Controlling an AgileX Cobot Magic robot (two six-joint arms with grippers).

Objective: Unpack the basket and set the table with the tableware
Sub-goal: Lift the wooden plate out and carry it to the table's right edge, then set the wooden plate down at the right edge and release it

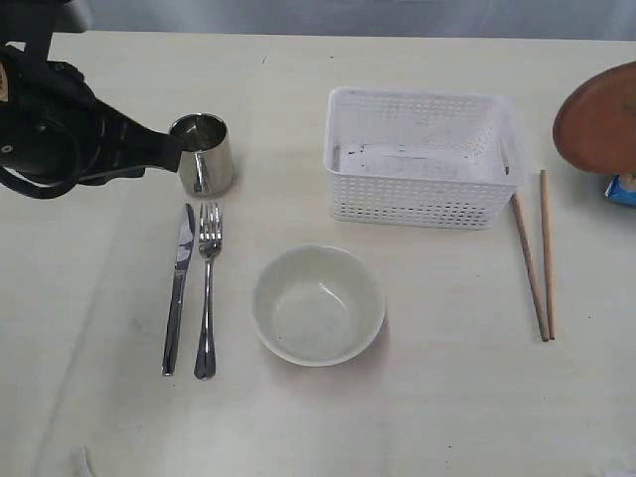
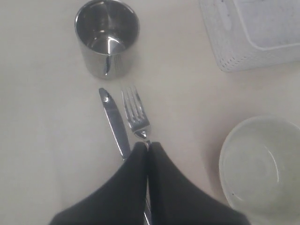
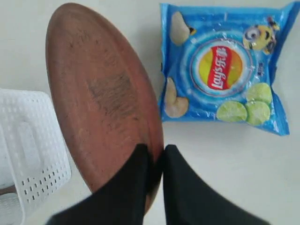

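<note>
**Gripping the plate at the far right**

Holds the brown plate (image 3: 101, 93) by its rim in the right jaws, closed tight on the edge, with the plate tilted steeply rather than lying flat. Sees it at the far right edge of the scene, right of the white basket (image 1: 417, 207), with the blue snack bag (image 3: 220, 65) just beside it on the worktop (image 1: 447, 407). Shows the left jaws shut tip to tip on nothing, poised high up near the steel mug, clear of the knife (image 1: 179, 288) and fork (image 1: 207, 298). Finds those two lying side by side at the left, knife on the left, tips pointing far. Places the steel mug (image 1: 204, 154) upright just beyond them, apart from both. Puts the cream bowl (image 1: 318, 308) near the middle, right way up, to the right of the fork and nearer than the basket. Has the two chopsticks (image 1: 529, 263) flat on the worktop right of the basket, far ends apart, near ends almost meeting, one far end right beside the basket's corner
</note>
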